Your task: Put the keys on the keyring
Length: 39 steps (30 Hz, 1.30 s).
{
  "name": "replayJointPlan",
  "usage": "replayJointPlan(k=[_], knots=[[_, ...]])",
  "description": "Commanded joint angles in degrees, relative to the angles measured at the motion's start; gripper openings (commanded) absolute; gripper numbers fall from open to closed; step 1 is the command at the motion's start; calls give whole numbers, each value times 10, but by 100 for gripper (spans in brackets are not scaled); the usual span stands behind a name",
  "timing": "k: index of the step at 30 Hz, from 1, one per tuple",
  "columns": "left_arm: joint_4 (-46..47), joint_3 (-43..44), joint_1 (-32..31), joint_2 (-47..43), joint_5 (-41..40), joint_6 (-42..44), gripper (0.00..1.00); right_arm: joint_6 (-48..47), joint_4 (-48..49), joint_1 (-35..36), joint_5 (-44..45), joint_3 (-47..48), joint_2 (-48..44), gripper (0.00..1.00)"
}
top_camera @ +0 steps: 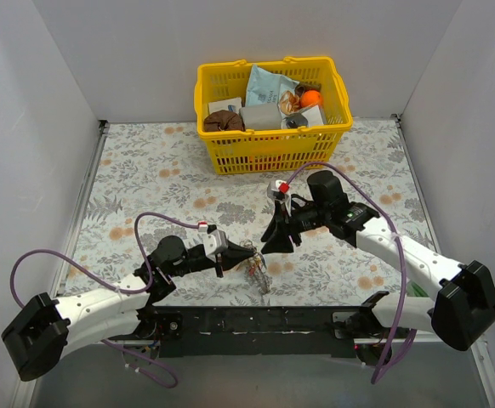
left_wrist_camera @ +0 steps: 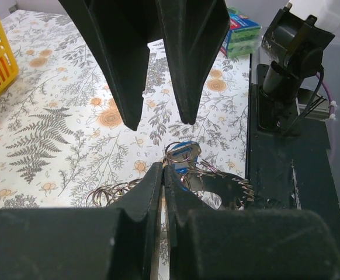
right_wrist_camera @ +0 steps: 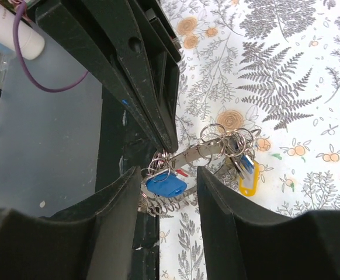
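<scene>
My left end effector (left_wrist_camera: 162, 175) is closed to a hairline gap and, as far as I can judge, pinches the keyring (right_wrist_camera: 197, 153) at one end. My right end effector (right_wrist_camera: 170, 172) is partly open, holds nothing, and sits directly over the bundle. The blue key (right_wrist_camera: 165, 185) lies between its fingertips, just beyond them. From the pinch, the keyring's long axis runs toward the arm bases, well above the worktop (top_camera: 145, 170). The yellow key (right_wrist_camera: 249, 185) hangs at the far end.
</scene>
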Motion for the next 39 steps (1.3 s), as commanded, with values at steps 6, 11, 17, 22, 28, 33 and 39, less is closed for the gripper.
replayJointPlan(k=[6, 11, 17, 22, 28, 33, 39], knots=[[-6, 27, -1, -25, 23, 22, 0, -23, -3, 5, -73, 21, 22, 56], [-9, 29, -1, -22, 29, 22, 0, -30, -17, 12, -59, 19, 25, 57], [-8, 33, -1, -15, 31, 22, 0, -35, -33, 23, -43, 18, 34, 54], [-8, 34, -1, -15, 31, 23, 0, -41, -43, 34, -22, 14, 41, 49], [-8, 34, -1, -16, 30, 22, 0, -45, -48, 34, -14, 14, 44, 34], [-3, 28, -1, -22, 26, 21, 0, -57, -68, 34, -8, 19, 50, 22], [-2, 27, -1, -25, 23, 21, 0, -69, -80, 34, -1, 15, 55, 18]])
